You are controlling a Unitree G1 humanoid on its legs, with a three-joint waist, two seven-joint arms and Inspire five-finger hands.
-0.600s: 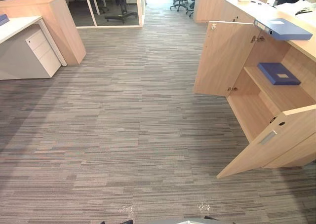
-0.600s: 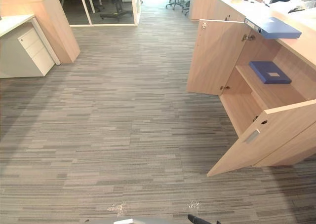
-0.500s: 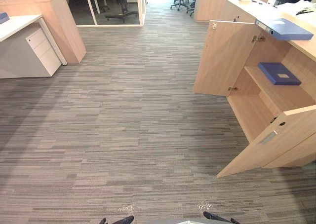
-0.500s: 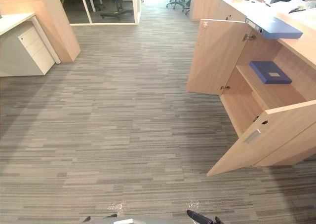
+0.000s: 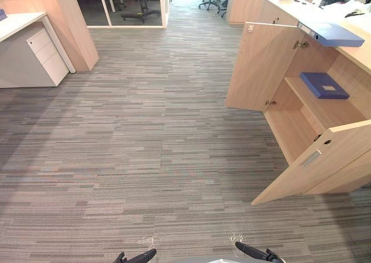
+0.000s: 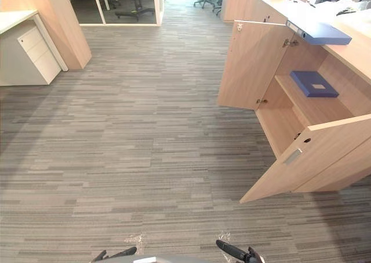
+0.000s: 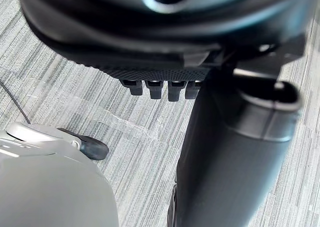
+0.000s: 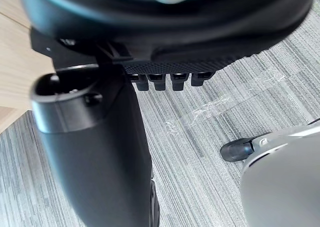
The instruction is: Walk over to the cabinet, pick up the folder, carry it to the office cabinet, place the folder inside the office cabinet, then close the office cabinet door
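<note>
Flat blue folder (image 5: pixel 333 34) with a pale label sits on top of the light wooden cabinet (image 5: pixel 258 66), right above its open doors. A second blue folder (image 5: pixel 324 84) lies on the inside shelf. The head views catch all that. The wrist views get in close over the grey striped carpet (image 5: pixel 145 130) and show the left hand (image 7: pixel 150 42) and right hand (image 8: pixel 175 32) with loose fingers, holding nothing.

Blue folder (image 5: pixel 336 35) flat atop open cabinet (image 5: pixel 262 66)

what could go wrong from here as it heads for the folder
The near cabinet door stands swung out over the carpet; walking in close could bump it. The folder on the cabinet top seems to overhang the edge, so a clumsy touch might knock it off. A second blue folder already lies on the shelf and may crowd the placement.
</note>
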